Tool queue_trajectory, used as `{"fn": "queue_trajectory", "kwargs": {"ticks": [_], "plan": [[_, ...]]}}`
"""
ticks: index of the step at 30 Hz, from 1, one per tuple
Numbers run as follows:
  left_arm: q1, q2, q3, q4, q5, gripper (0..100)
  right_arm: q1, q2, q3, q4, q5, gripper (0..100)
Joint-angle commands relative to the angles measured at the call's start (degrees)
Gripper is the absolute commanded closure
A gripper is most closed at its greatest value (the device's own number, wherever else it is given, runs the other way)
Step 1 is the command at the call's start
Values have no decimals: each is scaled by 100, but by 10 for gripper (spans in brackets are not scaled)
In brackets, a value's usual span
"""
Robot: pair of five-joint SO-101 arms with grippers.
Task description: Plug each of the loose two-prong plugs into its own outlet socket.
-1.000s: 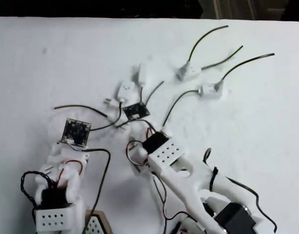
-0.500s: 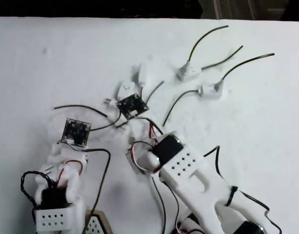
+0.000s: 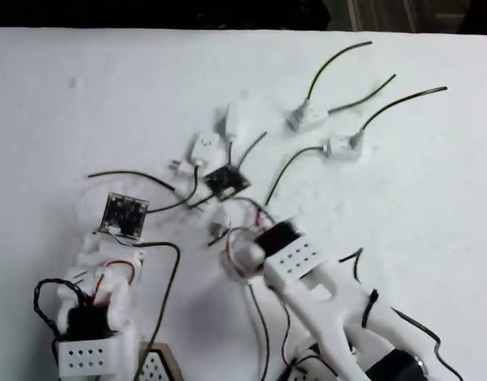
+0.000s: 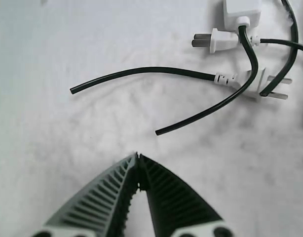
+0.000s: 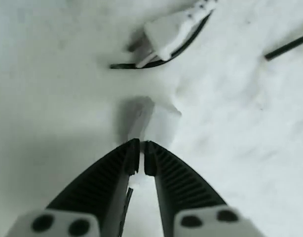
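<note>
Loose plugs (image 4: 223,39) lie mid-table beside a white socket (image 4: 243,10). The right gripper (image 5: 140,148) has eased back a bit and is shut and empty, with a white piece (image 5: 147,117) just ahead of its tips, maybe a plug, too blurry to call. The left gripper (image 4: 138,160) hasn't budged, jaws pressed together with nothing in them. White table (image 3: 85,95), dark room (image 3: 228,12) behind.

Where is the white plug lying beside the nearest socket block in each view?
High view: the plug, left of centre, just left of the socket block.
Left wrist view: the plug beside the socket block, against its black cord.
Right wrist view: a corded white piece; I cannot match it.
Shared landmark: the socket block.
</note>
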Motion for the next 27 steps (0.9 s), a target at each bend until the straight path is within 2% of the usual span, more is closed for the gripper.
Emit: {"fn": "queue_trajectory", "kwargs": {"ticks": [1, 7, 15, 19, 24, 27], "plan": [[-48, -48, -18, 9, 18, 976, 593, -13, 9, -48, 352, 980], [-48, -48, -18, 18, 44, 976, 470, -664, -9, 277, 396, 980], [-48, -48, -18, 18, 26, 976, 31, -1833, -18, 57, 352, 974], [-48, -48, -18, 18, 26, 976, 13, -1604, -237, -224, 141, 973], [-48, -48, -18, 18, 26, 976, 13, -585, -862, -119, -193, 906], [-48, -48, -18, 18, 26, 976, 40, -48, -1196, 145, -264, 913]]}}
